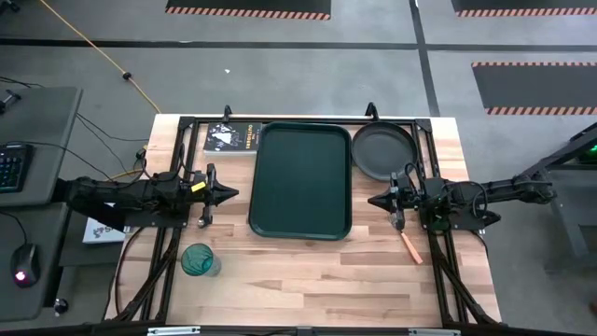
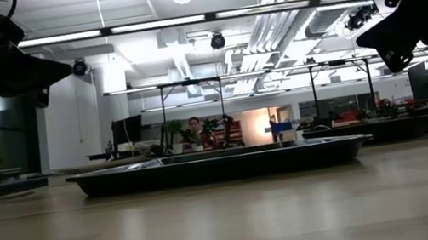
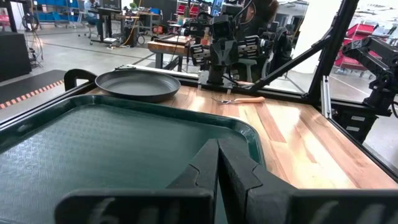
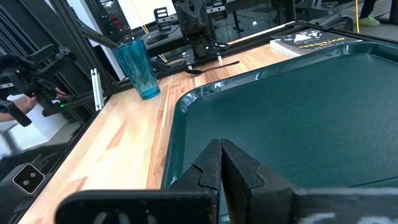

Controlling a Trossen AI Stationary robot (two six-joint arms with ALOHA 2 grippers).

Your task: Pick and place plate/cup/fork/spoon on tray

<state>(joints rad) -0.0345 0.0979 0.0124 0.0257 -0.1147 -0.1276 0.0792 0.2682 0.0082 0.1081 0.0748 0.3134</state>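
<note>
left gripper [image 1: 233, 194]: 9 o'clock of tray, fingertips together, holds nothing; the left wrist view shows the closed pair over tray's near rim.
right gripper [image 1: 372, 200]: 3 o'clock of tray, fingers pressed together, nothing in them.
tray [image 1: 300, 179]: table centre, bare, nothing loaded yet.
cup [image 1: 198, 260]: upright, 7 o'clock of tray, near front edge, just below left arm.
fork [image 1: 409, 242]: 4 o'clock of tray, orange handle toward front, partly under right arm.
spoon [image 4: 210, 66]: thin dark-looking utensil near left arm base, likely the spoon; can't find it in high view, left arm covers it.
plate [image 1: 382, 151]: 2 o'clock of tray, just beside its rim, flat.
book [image 1: 231, 137]: 11 o'clock, touching tray edge, not task.
step judged: first pick, none started. Closest pairs: left/cup, right/fork or plate.
how to do well: open fingers before descent; cup from the side, low on wall, it's light and tips easily; fork flat on wood, pinch across handle; plate by rim only.
view diff: high gives layout; low view shows tray [image 2: 221, 164] edge-on, plus plate and thin utensils at the sides. Left wrist shows fork [image 3: 245, 98] right of plate [image 3: 138, 84]; right wrist shows cup [image 4: 137, 68] translucent, empty.
</note>
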